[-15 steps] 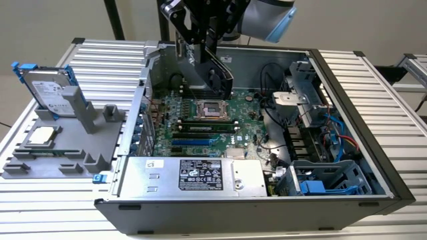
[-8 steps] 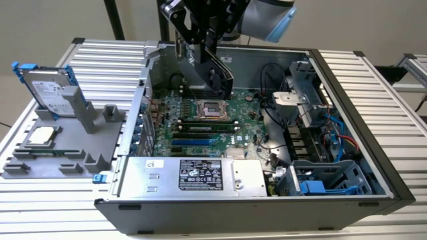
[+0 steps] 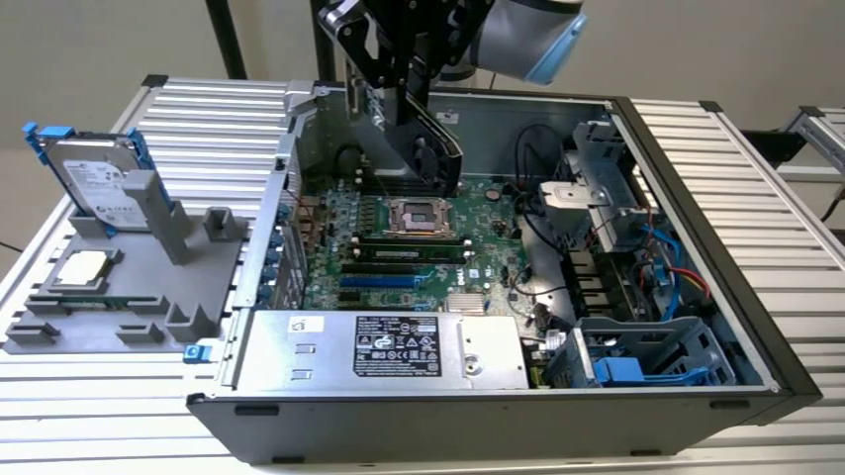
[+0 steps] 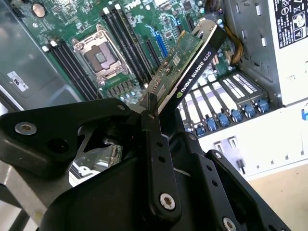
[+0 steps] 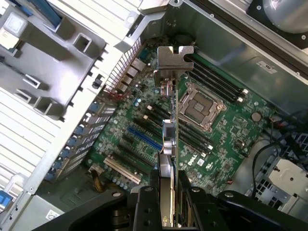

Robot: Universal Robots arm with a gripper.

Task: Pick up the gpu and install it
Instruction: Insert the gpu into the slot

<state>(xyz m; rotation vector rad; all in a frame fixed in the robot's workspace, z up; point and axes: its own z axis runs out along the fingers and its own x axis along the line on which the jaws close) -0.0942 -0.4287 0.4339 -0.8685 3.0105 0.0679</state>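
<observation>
**Arm pose.** In the exterior view the arm enters from the upper edge. Its grey wrist joint sits above the open computer case. The gripper points down into the case opening.

**End effector.** The black fingers are closed narrowly on the gpu, one on each flat face. In the first wrist view the gripper clamps the card near its middle.

**Task object.**
- The gpu is held on edge and tilted, inside the outline of the case.
- In the exterior view it hangs over the motherboard, at the far side of the CPU socket.
- In the second wrist view the gpu shows its black cooler face and its green board side.
- In the first wrist view the gpu appears edge-on, with the silver end bracket near the top of the picture.
- The card sits in none of the expansion slots. The blue slot lies beside its line, uncovered.

**Surroundings.** On the exterior view's left a grey fixture stands on the slatted table. It carries an upright hard drive and a CPU chip, both well apart from the gripper.
</observation>
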